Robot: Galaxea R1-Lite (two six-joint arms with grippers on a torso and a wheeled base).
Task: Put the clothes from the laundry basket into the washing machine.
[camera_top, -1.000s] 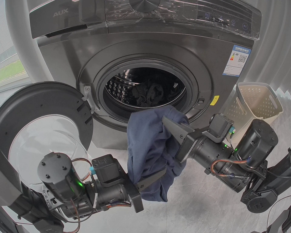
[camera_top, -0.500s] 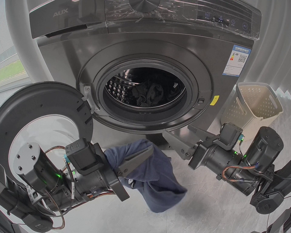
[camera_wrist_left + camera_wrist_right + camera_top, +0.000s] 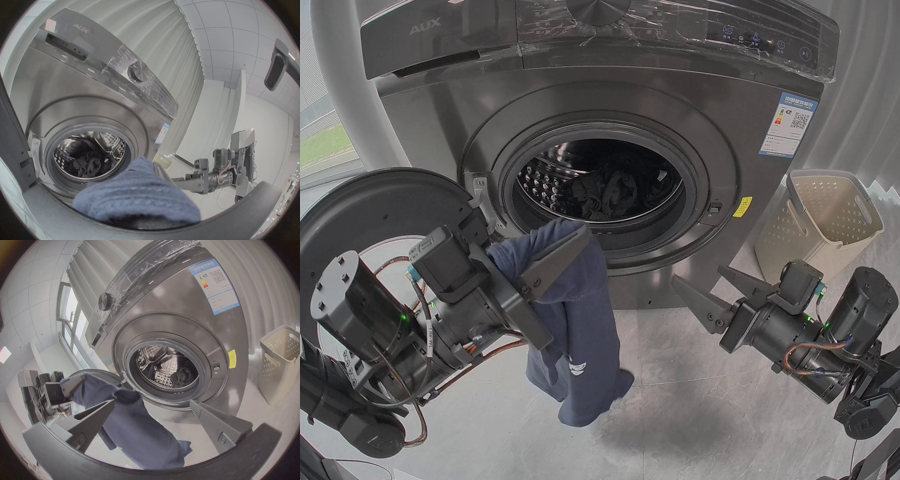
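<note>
Newly raised, the left gripper [image 3: 570, 249] clamps the dark blue cloth garment [image 3: 582, 337] near the open drum [image 3: 550, 181] of the grey metal washing machine [image 3: 675, 106], ready to feed it in, while the right gripper [image 3: 698, 275] hangs wide open, empty.

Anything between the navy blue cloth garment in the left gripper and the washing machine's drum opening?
Nothing visible does. The navy blue cloth garment hangs from the left gripper just before the grey washing machine's round opening, whose door stands swung aside on the left. The open right gripper sits lower right, apart. Deep in the drum lie dark clothes.
</note>
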